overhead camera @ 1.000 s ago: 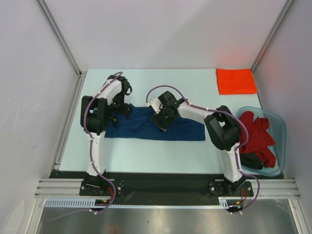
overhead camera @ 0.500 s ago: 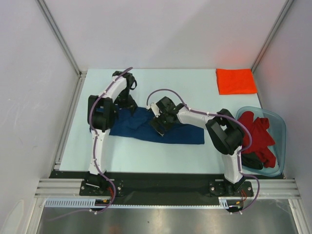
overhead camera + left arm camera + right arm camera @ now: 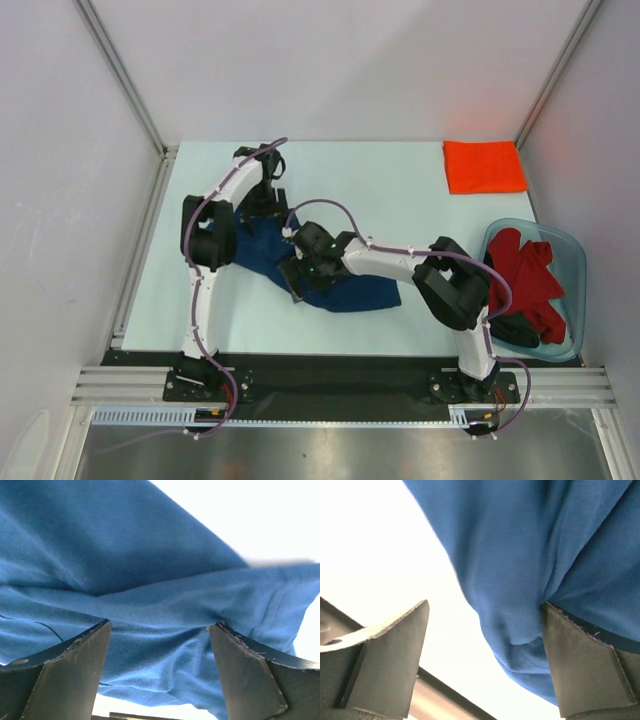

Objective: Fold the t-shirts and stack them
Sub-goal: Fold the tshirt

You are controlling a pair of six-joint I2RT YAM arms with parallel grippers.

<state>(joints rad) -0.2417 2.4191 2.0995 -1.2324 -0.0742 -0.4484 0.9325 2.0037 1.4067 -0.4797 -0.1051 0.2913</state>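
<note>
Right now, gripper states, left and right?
Left gripper: open, navy t-shirt bunched between its fingers, not pinched.
Right gripper: open, the same shirt lying against one finger.

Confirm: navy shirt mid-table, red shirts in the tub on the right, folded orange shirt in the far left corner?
No: the folded orange shirt is in the far right corner, per the top external view. Navy shirt mid-table and red shirts in the tub stand.

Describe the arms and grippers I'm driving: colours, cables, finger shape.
The left arm and right arm have white links, black joints and purple cables routed alongside. The left gripper and right gripper have flat, dark grey, wedge-shaped fingers.
</note>
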